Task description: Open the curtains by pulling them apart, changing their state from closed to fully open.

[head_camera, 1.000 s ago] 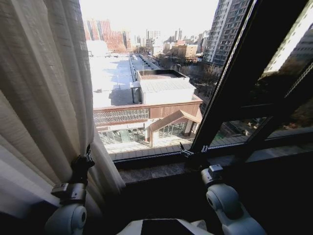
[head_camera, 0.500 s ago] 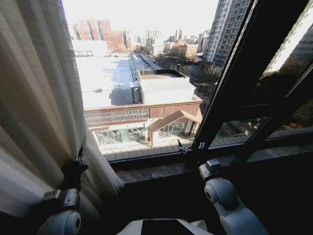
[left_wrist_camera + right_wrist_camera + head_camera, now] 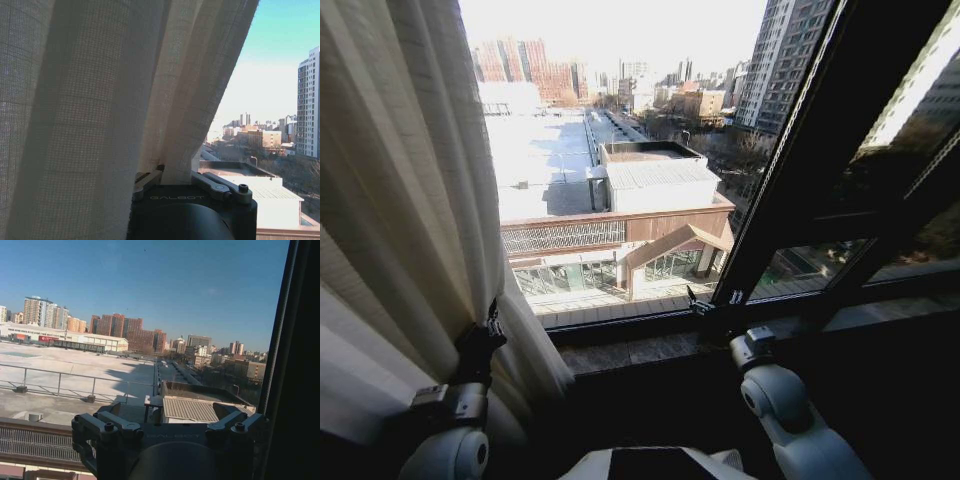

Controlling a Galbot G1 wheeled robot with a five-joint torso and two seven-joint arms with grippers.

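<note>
Rounded white arm shells, black "GALBOT"-marked wrists, dark metal fingers (image 3: 112, 427) with round screws.

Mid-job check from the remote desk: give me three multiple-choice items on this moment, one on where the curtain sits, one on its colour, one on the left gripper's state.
1. The curtain hangs on which side of the window, from the head view?
A. left
B. right
C. middle

2. Its colour?
A. dark blue
B. sheer white
C. red

3. The left gripper is:
A. open in free air
B. shut on the curtain
C. resting on the sill

Answers: 1 A, fabric is bunched at the robot's left; 2 B, pale woven cloth lets light through; 3 B, a fold runs down between its fingers.
</note>
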